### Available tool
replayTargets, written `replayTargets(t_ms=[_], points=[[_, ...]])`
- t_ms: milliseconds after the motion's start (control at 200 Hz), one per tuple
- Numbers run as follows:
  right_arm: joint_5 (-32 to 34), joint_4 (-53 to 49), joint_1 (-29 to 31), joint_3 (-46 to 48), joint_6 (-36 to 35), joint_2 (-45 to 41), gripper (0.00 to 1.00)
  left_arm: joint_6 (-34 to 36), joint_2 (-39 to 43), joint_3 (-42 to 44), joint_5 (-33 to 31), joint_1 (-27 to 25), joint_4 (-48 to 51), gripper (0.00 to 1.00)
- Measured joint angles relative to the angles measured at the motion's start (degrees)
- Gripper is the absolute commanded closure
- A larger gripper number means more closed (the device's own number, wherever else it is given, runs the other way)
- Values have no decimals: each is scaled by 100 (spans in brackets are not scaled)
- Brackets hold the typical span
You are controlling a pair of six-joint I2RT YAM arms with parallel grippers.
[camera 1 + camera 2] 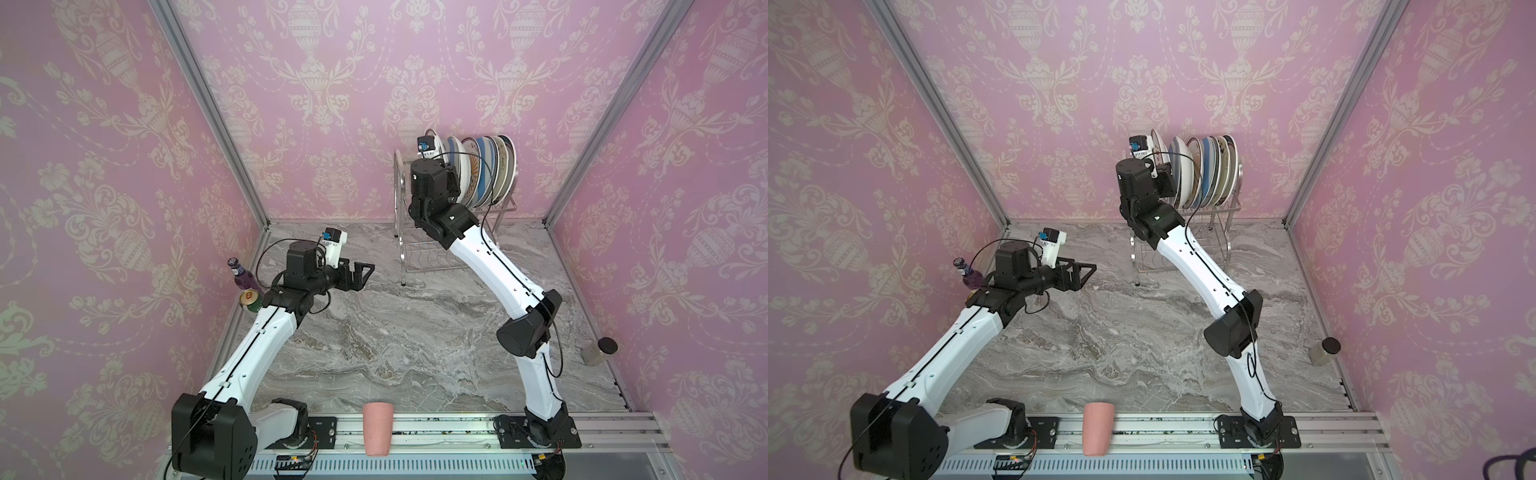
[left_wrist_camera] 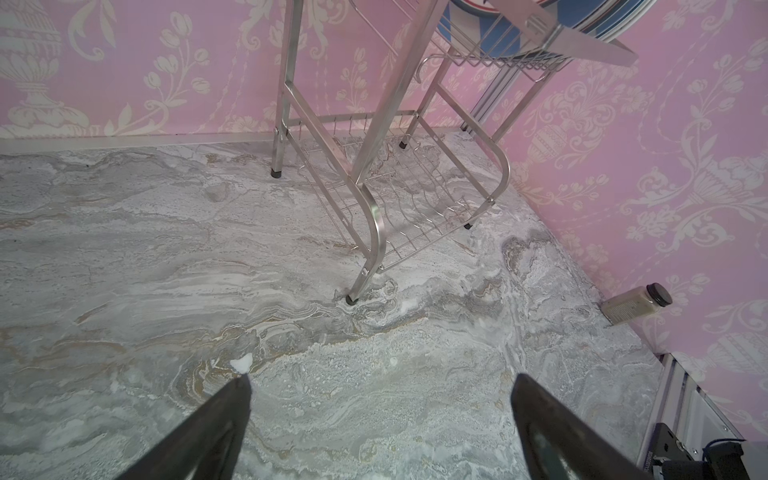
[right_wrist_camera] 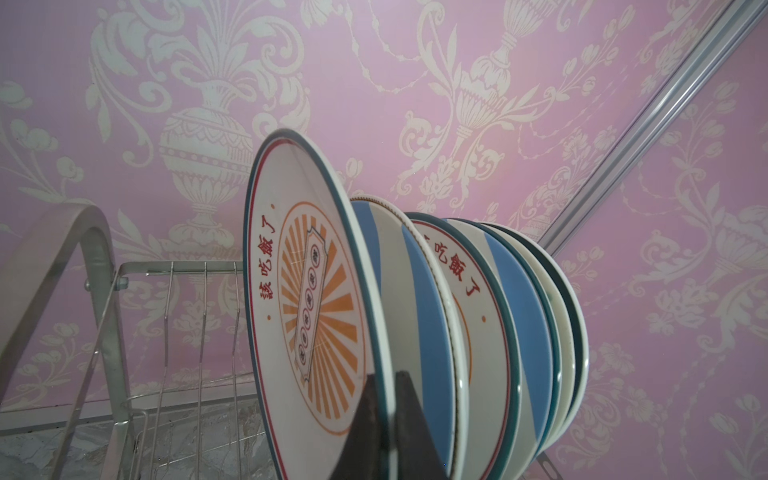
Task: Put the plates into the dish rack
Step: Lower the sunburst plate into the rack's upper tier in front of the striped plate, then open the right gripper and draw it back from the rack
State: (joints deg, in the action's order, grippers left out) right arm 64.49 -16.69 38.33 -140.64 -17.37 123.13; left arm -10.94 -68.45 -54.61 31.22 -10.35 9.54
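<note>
Right fingers (image 3: 409,432) clamp orange-sunburst plate (image 3: 316,299) rim between them, plate upright beside striped plate (image 3: 419,311); left fingers (image 2: 208,432) wide apart

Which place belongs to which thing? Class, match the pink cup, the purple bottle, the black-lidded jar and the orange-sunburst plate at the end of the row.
Things: 1 pink cup; 2 purple bottle; 3 black-lidded jar; 4 end orange-sunburst plate.
Places: A by the right wall; B at the dish rack, rim pinched by the right gripper; C at the front rail; D by the left wall.
Pairs: 1-C; 2-D; 3-A; 4-B.
</note>
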Motion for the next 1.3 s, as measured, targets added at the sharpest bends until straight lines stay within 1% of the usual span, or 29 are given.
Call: replayTargets(t_ms=[365, 395, 430, 550, 630, 806, 851, 911, 1016, 1041, 1061, 1131, 1181, 1206, 1296], points=[[74, -17, -11, 188, 221, 79, 100, 63, 7, 0, 4, 0, 129, 1], [74, -11, -11, 190, 223, 79, 95, 68, 11, 0, 4, 0, 146, 1], [74, -11, -11, 192, 225, 79, 91, 74, 13, 0, 4, 0, 160, 1], [72, -11, -11, 201, 243, 79, 89, 107, 17, 0, 2, 0, 214, 1], [59, -11, -11, 227, 271, 76, 82, 166, 20, -7, -4, 0, 282, 1], [-87, -46, -11, 278, 262, 74, 77, 485, 52, -173, -219, 9, 619, 1], [-136, -48, -11, 278, 262, 70, 74, 542, 87, -190, -271, 22, 660, 1], [-201, -48, -4, 278, 256, 68, 67, 588, 136, -195, -323, 57, 695, 1], [-264, -63, 33, 271, 240, 68, 66, 605, 184, -195, -354, 125, 713, 1], [-286, -81, 44, 256, 238, 68, 61, 605, 188, -195, -367, 133, 713, 1], [-317, -105, 50, 234, 249, 68, 60, 605, 188, -195, -378, 144, 715, 1], [-446, -293, 85, 98, 299, 63, 47, 603, 192, -195, -461, 190, 713, 1], [-614, -490, 107, -24, 337, 39, 44, 597, 195, -195, -533, 229, 713, 1], [-715, -612, 109, -70, 417, 2, 40, 597, 195, -195, -608, 245, 713, 1], [-1102, -1095, 118, -107, 623, -247, 37, 544, 195, -195, -846, 297, 708, 1]])
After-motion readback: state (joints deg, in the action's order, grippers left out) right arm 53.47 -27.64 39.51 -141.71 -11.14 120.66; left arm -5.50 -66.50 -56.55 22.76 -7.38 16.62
